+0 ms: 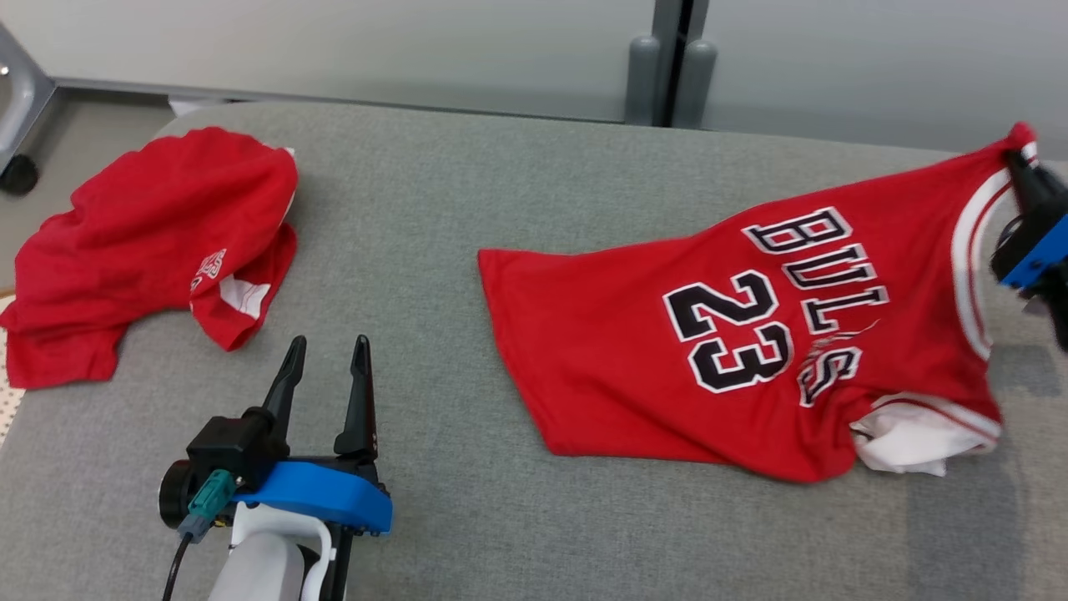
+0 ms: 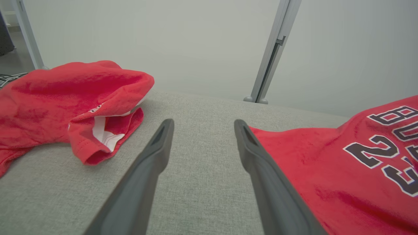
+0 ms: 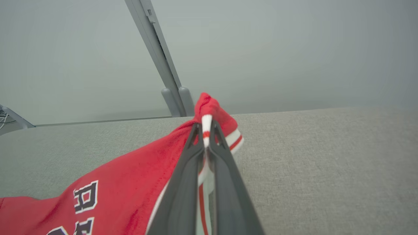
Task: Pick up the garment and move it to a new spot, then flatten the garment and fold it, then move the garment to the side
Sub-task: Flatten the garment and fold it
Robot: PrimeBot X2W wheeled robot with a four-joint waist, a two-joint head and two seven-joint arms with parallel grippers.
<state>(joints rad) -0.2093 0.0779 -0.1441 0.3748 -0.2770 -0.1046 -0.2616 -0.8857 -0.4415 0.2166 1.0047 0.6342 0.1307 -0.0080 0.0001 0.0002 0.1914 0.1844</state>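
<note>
Grey table [image 1: 501,167]: right pincer [image 1: 1020,167], partly cut off, clamped on jersey [image 1: 634,334] strap; left pincer [image 1: 329,340] apart; near armhole perhaps folded under.

At lower left of the head view, left gripper [image 1: 329,342] on a pale forearm [image 1: 259,568] with a blue left wrist bracket [image 1: 321,497], two dark fingers pointing up the frame and spread wide. Same wide spread in the left wrist view, fingers [image 2: 143,173] rising from the bottom edge, tips apart near mid-frame. At the right edge of the head view, right gripper [image 1: 1016,159] partly cut off, blue right wrist bracket [image 1: 1035,255] just below it, tips toward upper left. In the right wrist view, both fingers pressed together at mid-frame, pinching the white-and-red trim of the jersey [image 3: 130,182].
</note>
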